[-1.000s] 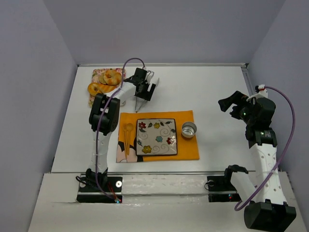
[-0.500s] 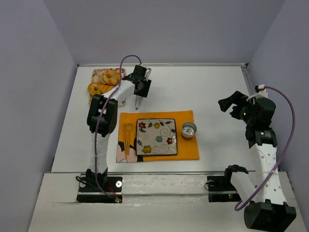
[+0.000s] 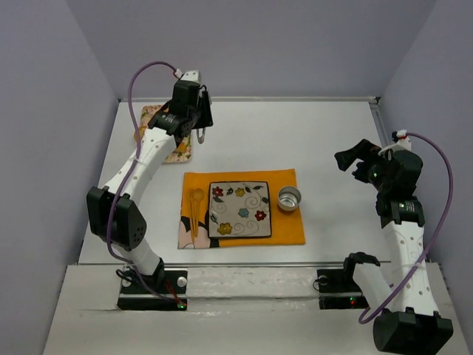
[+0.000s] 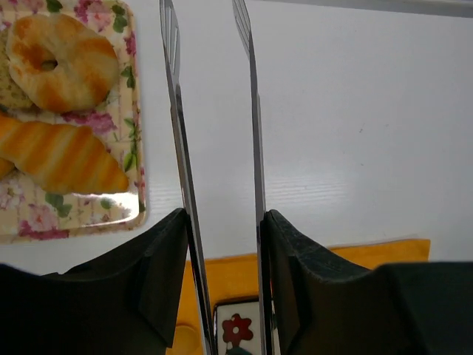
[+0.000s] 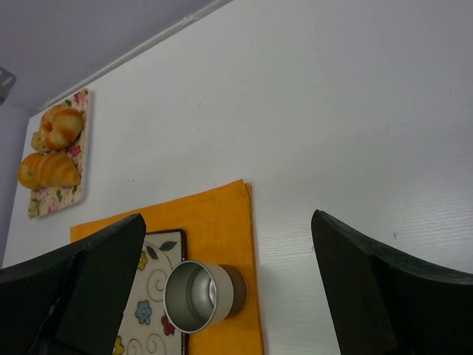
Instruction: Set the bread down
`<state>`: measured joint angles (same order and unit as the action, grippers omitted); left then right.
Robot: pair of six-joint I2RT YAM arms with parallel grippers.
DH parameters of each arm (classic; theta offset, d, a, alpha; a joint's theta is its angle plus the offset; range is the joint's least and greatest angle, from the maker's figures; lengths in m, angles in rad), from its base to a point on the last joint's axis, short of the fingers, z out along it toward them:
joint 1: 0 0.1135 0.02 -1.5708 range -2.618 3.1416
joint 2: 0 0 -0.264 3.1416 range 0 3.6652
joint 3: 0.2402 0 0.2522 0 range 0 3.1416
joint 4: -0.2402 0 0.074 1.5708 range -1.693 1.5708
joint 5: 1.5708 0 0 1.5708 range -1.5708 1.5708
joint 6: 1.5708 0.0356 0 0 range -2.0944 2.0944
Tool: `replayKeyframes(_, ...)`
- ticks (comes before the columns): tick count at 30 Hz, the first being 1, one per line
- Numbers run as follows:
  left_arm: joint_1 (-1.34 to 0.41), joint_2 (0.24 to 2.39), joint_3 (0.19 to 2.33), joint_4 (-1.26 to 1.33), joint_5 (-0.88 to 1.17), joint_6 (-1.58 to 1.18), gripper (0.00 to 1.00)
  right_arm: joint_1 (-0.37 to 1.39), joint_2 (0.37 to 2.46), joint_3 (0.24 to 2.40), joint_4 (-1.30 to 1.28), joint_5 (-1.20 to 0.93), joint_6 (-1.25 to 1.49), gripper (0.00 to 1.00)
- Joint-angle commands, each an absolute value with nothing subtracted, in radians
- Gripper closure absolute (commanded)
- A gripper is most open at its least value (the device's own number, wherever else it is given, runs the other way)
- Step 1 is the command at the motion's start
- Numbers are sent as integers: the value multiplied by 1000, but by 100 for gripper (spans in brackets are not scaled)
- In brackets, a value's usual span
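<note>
The bread lies on a floral tray at the table's far left: a round ring-shaped roll and a striped orange roll. My left gripper is shut on metal tongs, whose two arms run forward over bare table just right of the tray, tips apart with nothing between them. In the top view the left gripper hangs over the tray and hides most of the bread. My right gripper stands open and empty, high at the right.
An orange mat lies mid-table with a square flowered plate, a metal cup on its right side and a wooden spoon on its left. Walls close in the table at the back and on both sides.
The left arm has swung left and back, from beside the tray to over it, carrying the tongs. Its jaws have squeezed the tongs narrower. The right arm has not moved.
</note>
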<state>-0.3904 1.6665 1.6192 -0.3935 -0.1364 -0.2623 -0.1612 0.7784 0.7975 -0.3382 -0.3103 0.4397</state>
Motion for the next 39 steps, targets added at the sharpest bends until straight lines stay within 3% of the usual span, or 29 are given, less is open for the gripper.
replayKeyframes(1,-387,1580,1528,-501,-143,-418,46,-153,773,819,-330,-311,446,0)
replayKeyframes(11,-357,1264,1243,-618,-242,-563,36,-153,775,813,-331,-321,454,0)
replayKeyframes(16,-282,1166,1123,-560,-183,-555,32,-153,776,807,-330,-324,459,0)
replayKeyframes(24,-152,1233,1092,-459,-88,-531,32,-153,785,802,-325,-313,462,0)
replayKeyframes(39,-114,1427,1140,-325,-29,-517,28,-153,801,801,-324,-288,469,0)
